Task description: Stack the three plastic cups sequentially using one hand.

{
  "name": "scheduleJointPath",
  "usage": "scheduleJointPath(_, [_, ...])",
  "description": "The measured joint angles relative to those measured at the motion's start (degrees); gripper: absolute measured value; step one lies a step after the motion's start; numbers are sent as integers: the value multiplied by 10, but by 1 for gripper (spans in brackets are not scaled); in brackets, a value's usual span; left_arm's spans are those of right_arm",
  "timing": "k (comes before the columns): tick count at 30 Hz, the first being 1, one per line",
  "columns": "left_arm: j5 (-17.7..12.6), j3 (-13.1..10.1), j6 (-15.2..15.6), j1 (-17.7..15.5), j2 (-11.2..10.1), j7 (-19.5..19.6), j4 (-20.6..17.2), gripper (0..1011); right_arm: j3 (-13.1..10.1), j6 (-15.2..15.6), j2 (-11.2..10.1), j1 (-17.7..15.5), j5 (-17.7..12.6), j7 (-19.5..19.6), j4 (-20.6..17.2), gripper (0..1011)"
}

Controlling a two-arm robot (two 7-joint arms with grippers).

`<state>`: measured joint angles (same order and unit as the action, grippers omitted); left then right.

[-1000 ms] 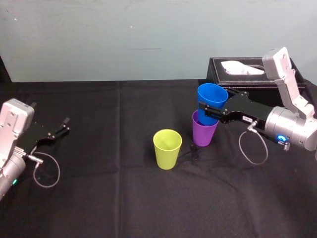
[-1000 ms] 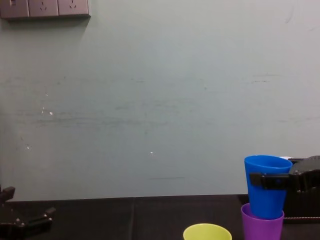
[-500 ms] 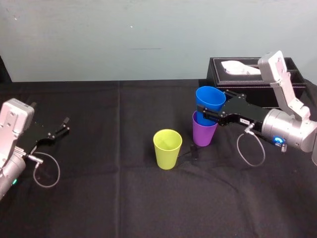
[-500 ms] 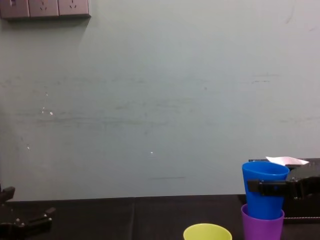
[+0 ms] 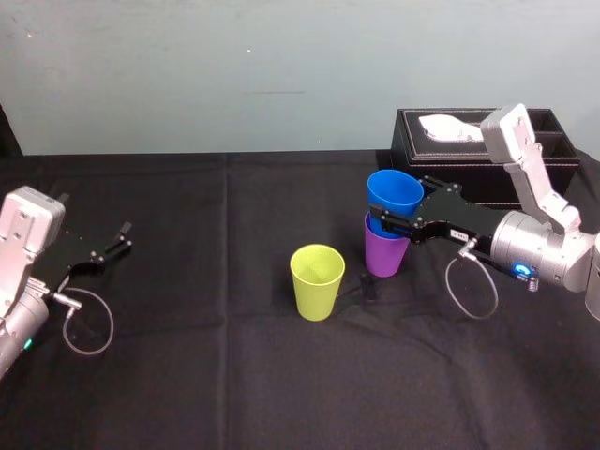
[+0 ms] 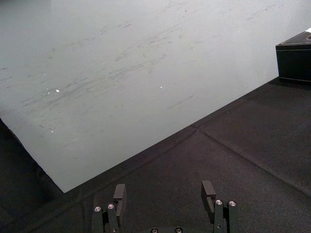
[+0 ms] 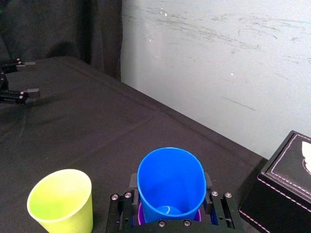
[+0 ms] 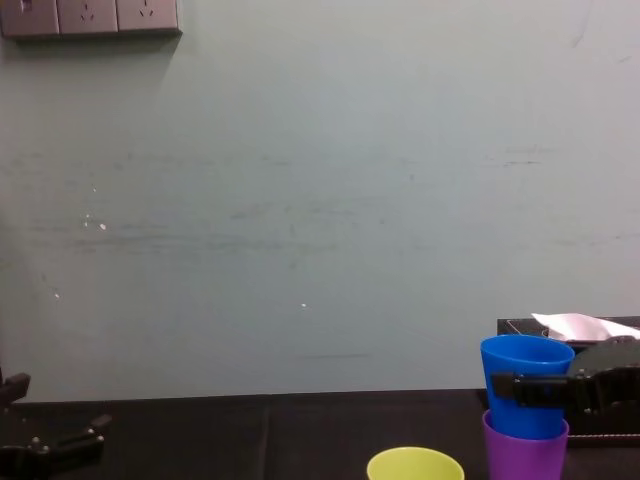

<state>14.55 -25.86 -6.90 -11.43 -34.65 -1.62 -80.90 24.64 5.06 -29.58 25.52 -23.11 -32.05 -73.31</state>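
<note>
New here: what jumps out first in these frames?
The right end effector holds the blue cup partly nested in the purple cup, right of centre on the table. The yellow-green cup stands alone to their left, and the left end effector rests open at the table's far left.

No readable txt, labels or nos. anywhere.

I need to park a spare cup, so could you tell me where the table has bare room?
Bare black cloth lies between the left gripper and the yellow-green cup. Crowded on the right: right gripper, blue cup, purple cup, tissue box.
</note>
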Motion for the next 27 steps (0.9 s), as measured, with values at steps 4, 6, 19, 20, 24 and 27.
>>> scheduleJointPath(4, [0, 0, 0, 0, 0, 0, 0, 1010, 1, 0, 1, 0, 2, 0, 2, 724])
scheduleJointPath(6, [0, 0, 0, 0, 0, 0, 0, 1010, 1, 0, 1, 0, 3, 0, 2, 724])
scheduleJointPath(19, [0, 0, 0, 0, 0, 0, 0, 1010, 1, 0, 1, 0, 2, 0, 1, 830])
scheduleJointPath(20, [0, 0, 0, 0, 0, 0, 0, 1010, 1, 0, 1, -1, 2, 0, 1, 850])
scheduleJointPath(24, [0, 0, 0, 0, 0, 0, 0, 1010, 0, 0, 0, -1, 2, 0, 1, 960])
scheduleJointPath(27, [0, 0, 0, 0, 0, 0, 0, 1010, 0, 0, 0, 0, 2, 0, 1, 1002])
